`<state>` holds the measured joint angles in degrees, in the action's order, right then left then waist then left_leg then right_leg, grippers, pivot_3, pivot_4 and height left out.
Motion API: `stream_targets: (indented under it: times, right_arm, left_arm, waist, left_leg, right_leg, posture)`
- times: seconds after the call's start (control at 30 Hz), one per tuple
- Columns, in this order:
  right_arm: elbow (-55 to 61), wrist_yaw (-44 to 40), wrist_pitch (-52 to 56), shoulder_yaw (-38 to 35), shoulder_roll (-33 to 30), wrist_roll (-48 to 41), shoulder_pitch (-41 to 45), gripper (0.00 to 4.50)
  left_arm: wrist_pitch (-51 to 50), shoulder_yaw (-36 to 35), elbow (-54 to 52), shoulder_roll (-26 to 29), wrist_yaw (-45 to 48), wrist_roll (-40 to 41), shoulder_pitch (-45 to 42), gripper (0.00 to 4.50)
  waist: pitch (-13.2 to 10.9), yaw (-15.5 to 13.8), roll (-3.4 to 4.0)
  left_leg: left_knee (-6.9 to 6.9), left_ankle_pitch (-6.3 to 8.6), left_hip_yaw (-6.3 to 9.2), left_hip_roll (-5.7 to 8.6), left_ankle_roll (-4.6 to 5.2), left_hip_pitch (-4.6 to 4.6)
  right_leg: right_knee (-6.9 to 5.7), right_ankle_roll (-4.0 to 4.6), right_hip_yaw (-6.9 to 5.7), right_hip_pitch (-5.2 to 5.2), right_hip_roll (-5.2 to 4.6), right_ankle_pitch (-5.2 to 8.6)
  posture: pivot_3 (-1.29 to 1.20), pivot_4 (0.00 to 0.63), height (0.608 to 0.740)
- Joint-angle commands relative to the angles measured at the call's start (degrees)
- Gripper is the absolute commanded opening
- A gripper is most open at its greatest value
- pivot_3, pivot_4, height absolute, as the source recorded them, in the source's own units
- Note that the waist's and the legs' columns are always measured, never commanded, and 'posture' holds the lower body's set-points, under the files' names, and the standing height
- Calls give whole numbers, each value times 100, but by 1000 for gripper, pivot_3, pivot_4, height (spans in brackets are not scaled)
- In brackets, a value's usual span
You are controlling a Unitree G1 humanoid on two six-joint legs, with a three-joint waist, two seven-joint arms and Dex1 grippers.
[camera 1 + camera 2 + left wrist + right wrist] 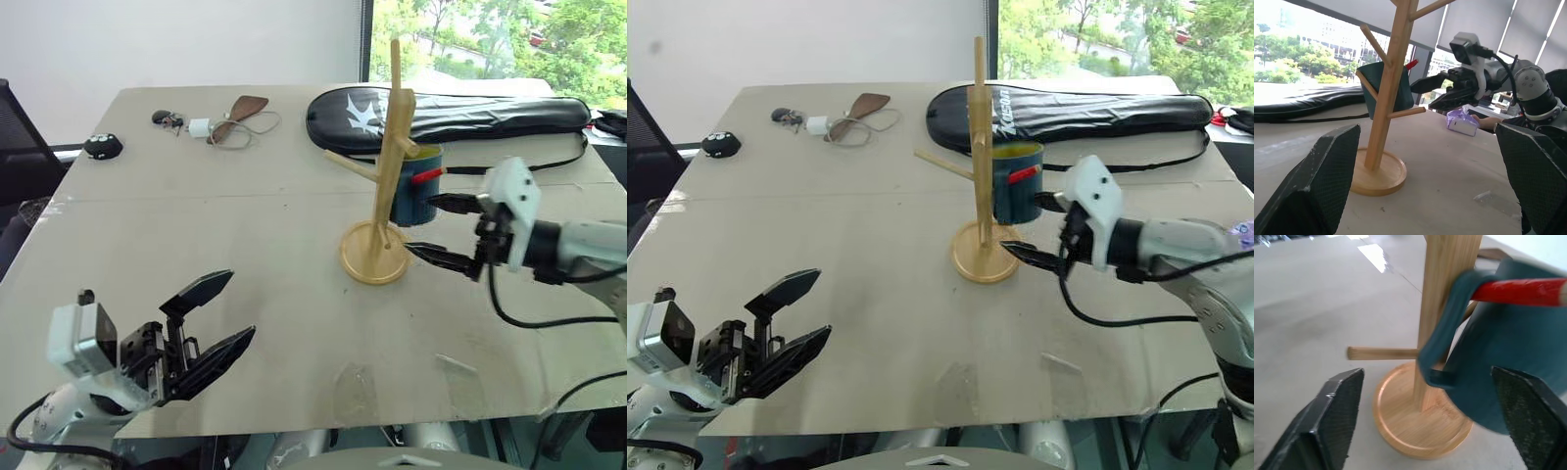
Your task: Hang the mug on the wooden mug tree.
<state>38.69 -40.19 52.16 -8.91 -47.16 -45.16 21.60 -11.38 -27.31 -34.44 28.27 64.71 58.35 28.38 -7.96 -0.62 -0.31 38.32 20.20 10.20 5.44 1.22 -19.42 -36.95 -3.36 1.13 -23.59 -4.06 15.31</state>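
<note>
I see the mug tree (384, 176) standing on the table (196, 245), right of centre, with the mug (416, 191) hanging on a peg on its right side. My right gripper (441, 227) sits just right of the mug, jaws apart. My left gripper (217, 318) hangs over the near left edge. A long bag (470, 113) lies behind the tree; small items (211, 122) lie far left.
</note>
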Motion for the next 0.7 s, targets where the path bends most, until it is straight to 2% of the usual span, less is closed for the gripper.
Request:
stream_targets:
  times: [0.03,0.13,0.23,0.37,0.53,0.7]
  right_arm:
    - [419,-418,-203,-941,-173,-622,-570,4087]
    - [408,-524,-553,-1436,-108,-364,-1557,4087]
    - [163,-670,-1250,-1508,29,378,-2643,4087]
    - [-405,-943,-2363,-1625,257,1266,-3818,4087]
    - [-1024,-1163,-3327,-1951,597,1728,-4707,4087]
    - [-1014,-1069,-3705,-1960,838,1857,-5001,4087]
  left_arm:
    - [-33,63,-184,113,-340,-353,-17,4500]
    - [-345,430,-177,258,-914,-620,-477,4500]
    - [-791,796,-163,549,-1436,-1009,-874,4500]
    - [-1090,702,2,874,-1791,-1475,-703,4500]
    - [-934,749,169,763,-1955,-1893,-461,4500]
    - [-896,734,493,782,-1638,-1925,-381,4500]
  waist:
    - [1,-21,-2]
    - [5,-67,-7]
    - [10,-121,-14]
    - [13,-18,-13]
    - [11,-9,-8]
    - [10,-25,-5]
  left_leg:
    - [0,0,1,0,0,0]
    - [3,0,10,1,0,-2]
    - [15,0,25,5,1,-4]
    - [13,0,7,6,0,6]
    - [-1,0,-22,5,0,33]
    - [-1,1,-17,2,0,62]
  right_leg:
    - [0,0,-1,1,0,0]
    - [2,0,-1,8,-2,0]
    - [-8,0,-13,11,-5,-1]
    - [-22,0,-7,9,-3,-1]
    - [-25,-1,25,13,2,-1]
    - [-36,0,42,39,2,-1]
  posture:
    - [0,150,740]
    - [0,150,740]
    - [0,150,740]
    - [0,150,740]
    - [0,150,740]
    - [0,150,740]
